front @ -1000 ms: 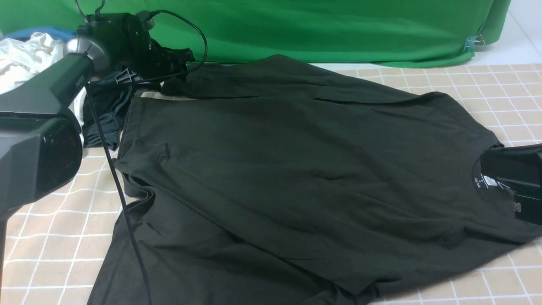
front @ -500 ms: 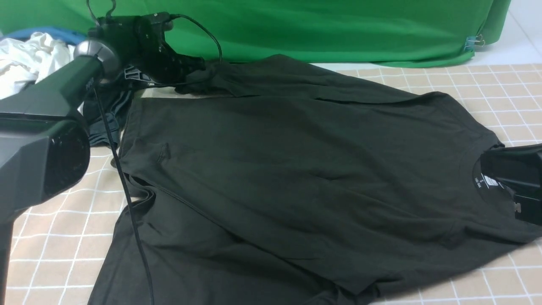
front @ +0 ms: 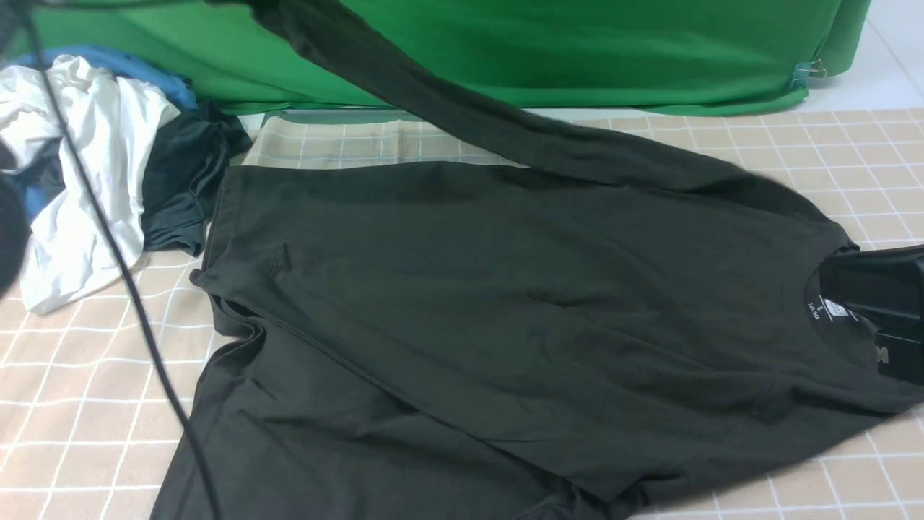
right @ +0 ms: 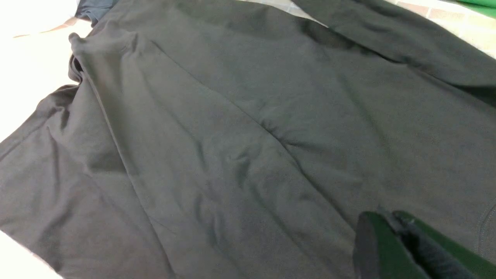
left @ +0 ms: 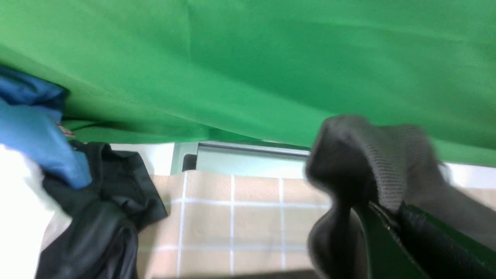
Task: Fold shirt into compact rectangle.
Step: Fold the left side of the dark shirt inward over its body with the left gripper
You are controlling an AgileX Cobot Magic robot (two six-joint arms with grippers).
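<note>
A: Where's the shirt (front: pixel 505 303)?
B: Spread on the table (front: pixel 86 390), collar (front: pixel 816 303) to the right. One sleeve (front: pixel 447 108) slants up off it.
A: And the left gripper (left: pixel 391 217)?
B: Clamped on that sleeve's cuff (left: pixel 360 155).
A: And the right gripper (right: pixel 387 219)?
B: Jaws closed, by the collar. Can't tell whether it pinches cloth.

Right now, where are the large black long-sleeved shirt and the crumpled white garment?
large black long-sleeved shirt (front: pixel 505 289): front view, middle of its body.
crumpled white garment (front: pixel 119 130): front view, its upper fold.

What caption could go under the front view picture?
Black shirt spread on the checked cloth, one sleeve lifted high, right gripper at its collar.
</note>
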